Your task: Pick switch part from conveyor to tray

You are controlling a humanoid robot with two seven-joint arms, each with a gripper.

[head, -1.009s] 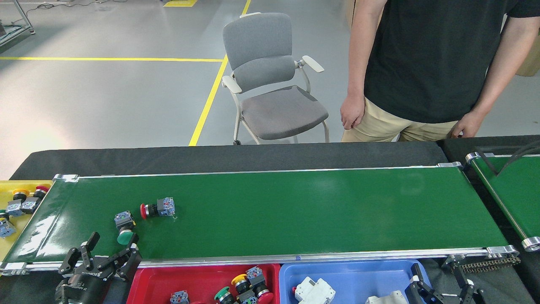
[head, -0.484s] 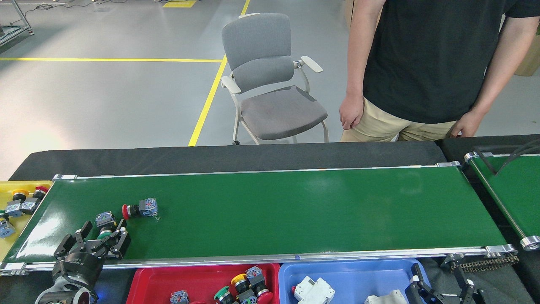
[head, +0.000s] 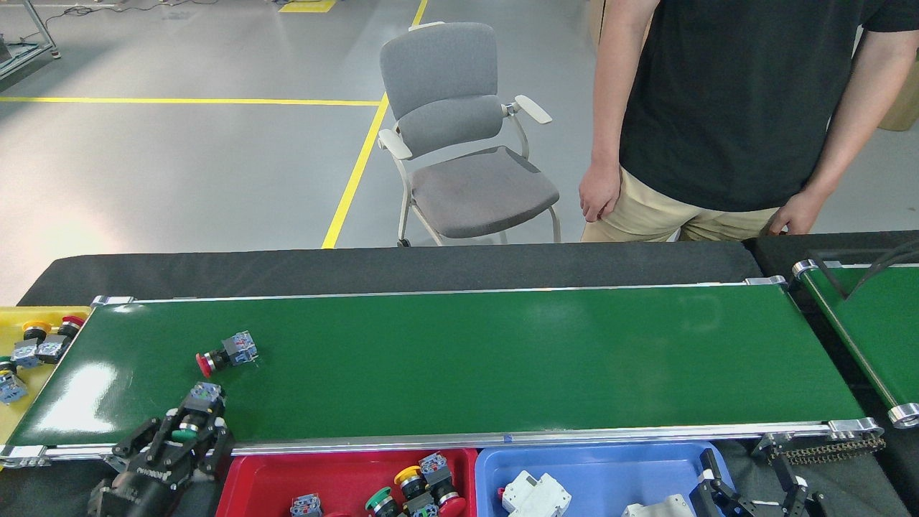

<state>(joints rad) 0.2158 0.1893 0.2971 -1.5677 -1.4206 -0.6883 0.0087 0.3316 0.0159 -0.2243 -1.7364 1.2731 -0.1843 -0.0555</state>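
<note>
A long dark-green conveyor point(head: 502, 352) with silver rails crosses the view. A red-capped switch part point(head: 226, 353) lies on its left end. My left gripper point(head: 183, 434), over the belt's near-left rail, is shut on a green-capped switch part point(head: 195, 411) whose blue-grey block sticks up past the fingers. The red tray point(head: 248, 477) sits just right of that gripper and holds several switch parts point(head: 420, 488). My right gripper point(head: 754, 495) shows at the bottom right edge, its fingers spread open and empty.
A blue tray point(head: 610, 467) with white parts sits beside the red one. A yellow tray point(head: 18, 409) with more switches lies at the far left. A second green belt point(head: 879, 323) is at the right. A person point(head: 732, 115) stands behind the table beside a grey chair point(head: 459, 136).
My left gripper closed on the green-capped switch part and drew it back toward the near rail. The red-capped part moved left along the belt and turned.
</note>
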